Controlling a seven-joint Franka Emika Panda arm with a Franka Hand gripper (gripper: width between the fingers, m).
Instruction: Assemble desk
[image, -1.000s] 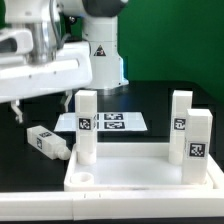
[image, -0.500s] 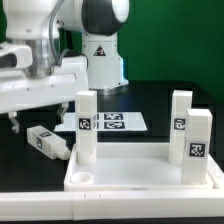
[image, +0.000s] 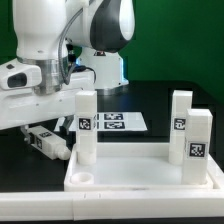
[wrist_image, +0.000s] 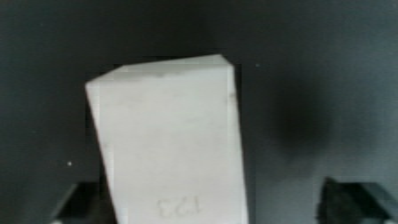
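Note:
The desk's white rimmed panel (image: 135, 182) lies at the front with three tagged legs standing on it: one on the exterior view's left (image: 87, 125) and two on its right (image: 181, 118) (image: 198, 148). A fourth leg (image: 46, 141) lies loose on the black table, left of the panel. My gripper (image: 28, 128) hangs low over that leg, its fingers showing below the hand. In the wrist view the loose leg (wrist_image: 169, 140) lies between my gripper's (wrist_image: 217, 205) dark fingers (wrist_image: 75, 203). The jaws are open, with a gap showing on one side.
The marker board (image: 112, 122) lies flat behind the panel. The robot's white base (image: 100, 55) stands at the back. The panel's raised rim and the nearest upright leg stand close beside the loose leg.
The arm has swung down and toward the exterior view's right, over the loose leg. The jaws are still open as before. The panel and its three legs have not moved.

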